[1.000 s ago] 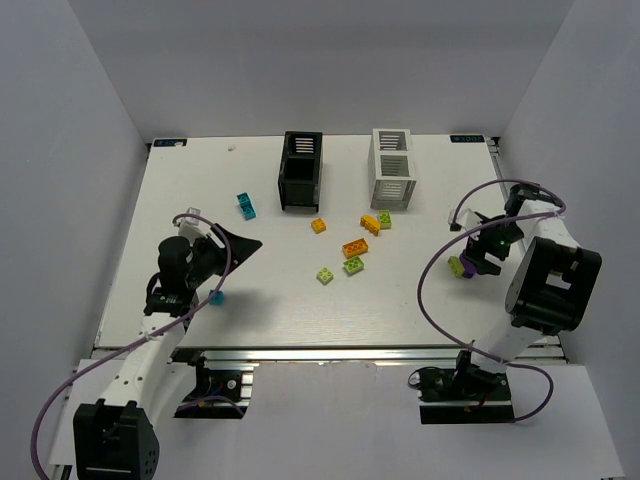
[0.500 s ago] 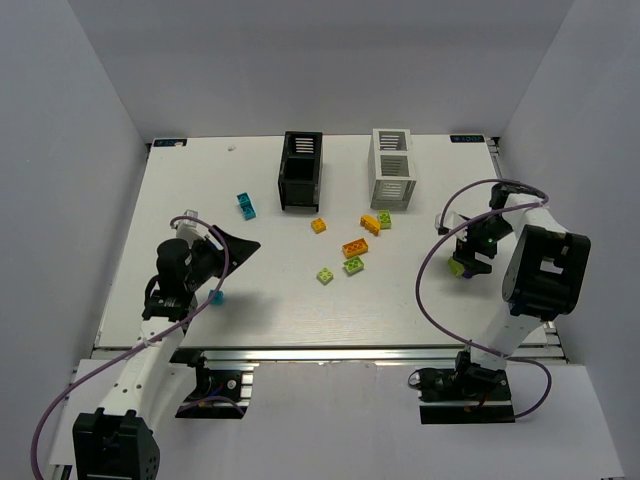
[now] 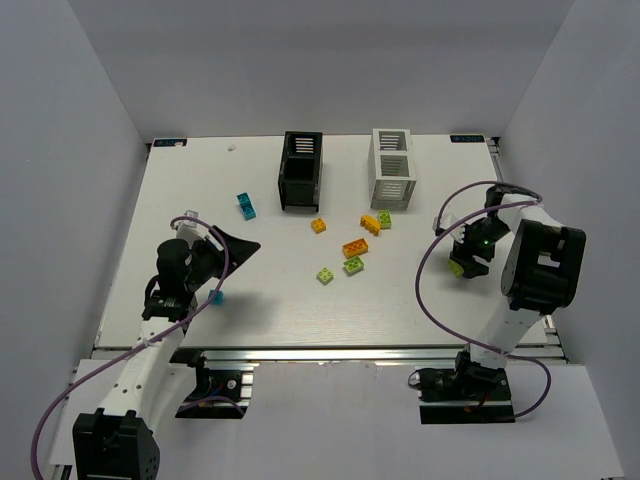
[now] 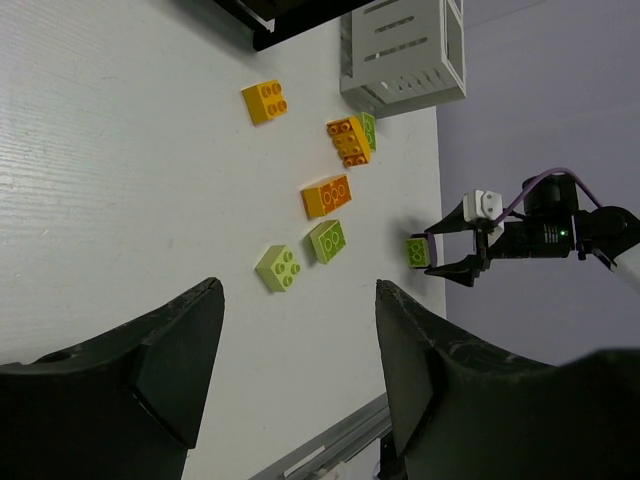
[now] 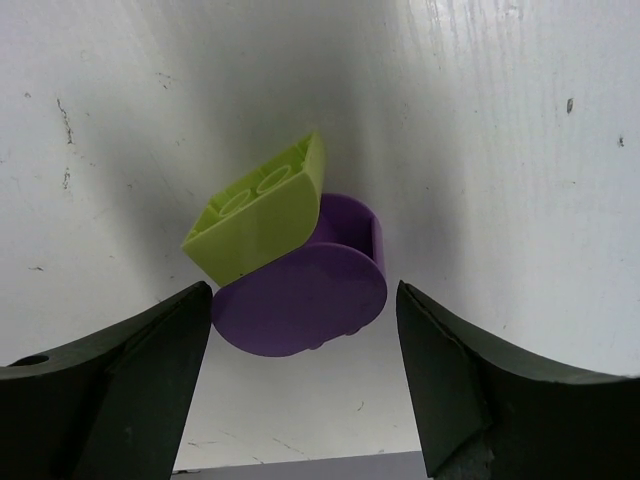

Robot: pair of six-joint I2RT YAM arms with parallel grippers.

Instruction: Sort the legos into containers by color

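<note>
A lime green lego [image 5: 258, 220] joined to a purple lego [image 5: 300, 295] lies on the table at the right [image 3: 457, 266]. My right gripper [image 5: 302, 292] is open and straddles this pair, one finger on each side; its left finger is almost touching the purple piece. My left gripper [image 4: 298, 295] is open and empty, hovering at the left [image 3: 232, 246] near a cyan lego [image 3: 215, 297]. In the middle lie orange legos [image 3: 355, 247] and lime legos [image 3: 325, 276]. Two more cyan legos [image 3: 245, 206] lie left of the black container [image 3: 300, 170]. The white container [image 3: 393, 168] stands beside it.
Another orange lego [image 3: 318, 225] and an orange-and-lime cluster [image 3: 374, 222] lie in front of the containers. White walls close in the table on three sides. A purple cable [image 3: 432, 270] loops beside the right arm.
My right arm has swung in and brought its gripper down around the lime-and-purple pair, and its jaws have narrowed slightly. The left arm has hardly moved.
</note>
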